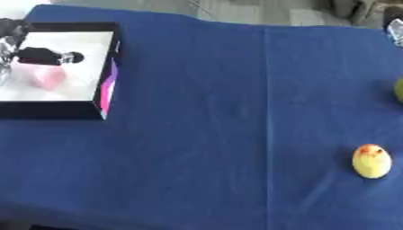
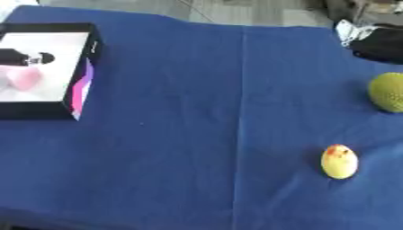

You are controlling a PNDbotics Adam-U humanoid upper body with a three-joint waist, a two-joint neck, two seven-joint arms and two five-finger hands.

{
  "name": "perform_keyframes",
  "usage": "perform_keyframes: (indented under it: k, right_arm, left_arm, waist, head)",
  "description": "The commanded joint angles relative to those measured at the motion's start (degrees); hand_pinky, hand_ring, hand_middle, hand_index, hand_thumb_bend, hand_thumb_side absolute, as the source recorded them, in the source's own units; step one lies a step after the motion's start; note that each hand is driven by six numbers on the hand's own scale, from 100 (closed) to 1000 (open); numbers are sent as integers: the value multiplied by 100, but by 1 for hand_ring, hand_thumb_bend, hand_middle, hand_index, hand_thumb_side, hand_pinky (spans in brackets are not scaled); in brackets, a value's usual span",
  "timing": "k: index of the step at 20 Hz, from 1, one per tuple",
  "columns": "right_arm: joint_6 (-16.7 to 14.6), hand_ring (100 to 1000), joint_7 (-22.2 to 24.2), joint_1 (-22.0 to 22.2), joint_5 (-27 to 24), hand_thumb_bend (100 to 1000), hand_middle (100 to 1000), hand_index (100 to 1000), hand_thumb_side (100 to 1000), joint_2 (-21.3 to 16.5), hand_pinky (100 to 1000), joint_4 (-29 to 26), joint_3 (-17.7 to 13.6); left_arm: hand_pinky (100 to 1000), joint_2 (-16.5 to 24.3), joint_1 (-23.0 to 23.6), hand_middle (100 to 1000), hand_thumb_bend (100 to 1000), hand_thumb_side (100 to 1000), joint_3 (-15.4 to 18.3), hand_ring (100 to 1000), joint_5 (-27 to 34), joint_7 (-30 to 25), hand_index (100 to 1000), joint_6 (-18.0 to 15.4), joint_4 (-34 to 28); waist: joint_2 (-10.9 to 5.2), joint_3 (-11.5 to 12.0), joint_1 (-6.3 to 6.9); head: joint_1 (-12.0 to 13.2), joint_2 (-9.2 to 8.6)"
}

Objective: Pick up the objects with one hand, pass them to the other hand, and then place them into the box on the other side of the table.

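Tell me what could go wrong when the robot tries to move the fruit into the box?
1. The yellow fruit and the green bumpy fruit are rounded and lie on the blue tablecloth near the right edge, so a nudge could roll them off.
2. The box sits far across the table and already holds a pink object, so a dropped fruit might bump it.

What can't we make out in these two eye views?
- Left hand: left eye view, frame edge cuts it; finger pose unreadable.
- Right hand: right eye view, dark blur at edge.
- Pink item in box: blurred, unidentifiable.
- Green fruit: cropped.
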Motion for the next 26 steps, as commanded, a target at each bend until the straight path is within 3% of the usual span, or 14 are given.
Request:
perform_keyframes:
  k: [1, 3, 4, 5, 8, 9, 13, 16, 18, 21, 26]
  right_arm:
    - [203, 833, 318, 83, 132, 259, 824, 936, 213, -561, 887, -108, -267]
    - [354, 840, 606, 242, 287, 292, 827, 934, 213, -768, 888, -90, -375]
    - [401, 847, 760, 304, 363, 200, 833, 936, 151, -848, 890, -44, -429]
    - [412, 852, 928, 354, 444, 317, 844, 940, 219, -919, 891, 38, -476]
    - [282, 872, 1485, 456, 676, 354, 861, 949, 237, -1111, 899, 417, -614]
    - [200, 881, 1709, 473, 742, 375, 869, 953, 247, -1172, 902, 569, -658]
    - [-245, 896, 2565, 557, 1023, 461, 880, 961, 215, -1400, 910, 1094, -851]
    - [-502, 901, 2939, 609, 1242, 538, 888, 965, 173, -1488, 913, 1366, -935]
    - [-591, 900, 3056, 638, 1404, 539, 887, 967, 145, -1497, 913, 1475, -953]
    - [-629, 902, 3133, 662, 1623, 526, 887, 970, 136, -1476, 913, 1643, -946]
    - [-657, 903, 3197, 646, 1803, 496, 885, 969, 121, -1402, 912, 1999, -930]
  left_arm:
    - [873, 274, -34, 812, 278, 668, 356, 846, 239, 248, 917, 271, -687]
    - [828, 320, 67, 773, 100, 669, 559, 802, 635, 640, 885, 508, -1412]
    - [810, 352, 150, 765, 100, 677, 640, 788, 846, 878, 879, 640, -1813]
    - [800, 365, 226, 755, 100, 699, 702, 776, 1039, 1124, 874, 745, -2238]
    - [786, 363, 465, 762, 100, 766, 835, 769, 1709, 1861, 886, 829, -3356]
    - [781, 342, 509, 767, 100, 810, 848, 768, 1952, 2114, 897, 727, -3518]
    - [757, 164, 596, 766, 101, 841, 839, 756, 3133, 3287, 907, -214, -3665]
    - [747, 1, 635, 780, 139, 848, 765, 755, 3948, 4000, 909, -920, -3673]
    - [744, -97, 640, 779, 138, 843, 691, 754, 4344, 4282, 905, -1306, -3673]
    - [743, -184, 618, 778, 139, 844, 599, 754, 4643, 4520, 903, -1617, -3674]
    - [744, -219, 605, 778, 139, 847, 525, 755, 4771, 4526, 902, -1786, -3674]
  waist:
    - [-78, 30, 35]
    - [-53, 73, 42]
    - [-38, 95, 45]
    - [-23, 114, 46]
    - [12, 162, 47]
    - [21, 168, 45]
    - [45, 185, 24]
    - [65, 198, 10]
    - [92, 230, 3]
    - [138, 311, -2]
    - [206, 423, -14]
  head:
    - [-212, 3]
    - [-386, -15]
    - [-459, -33]
    - [-525, -53]
    - [-689, -105]
    - [-736, -118]
    - [-908, -173]
    - [-1015, -219]
    - [-1093, -256]
    - [-1219, -316]
    - [-1338, -377]
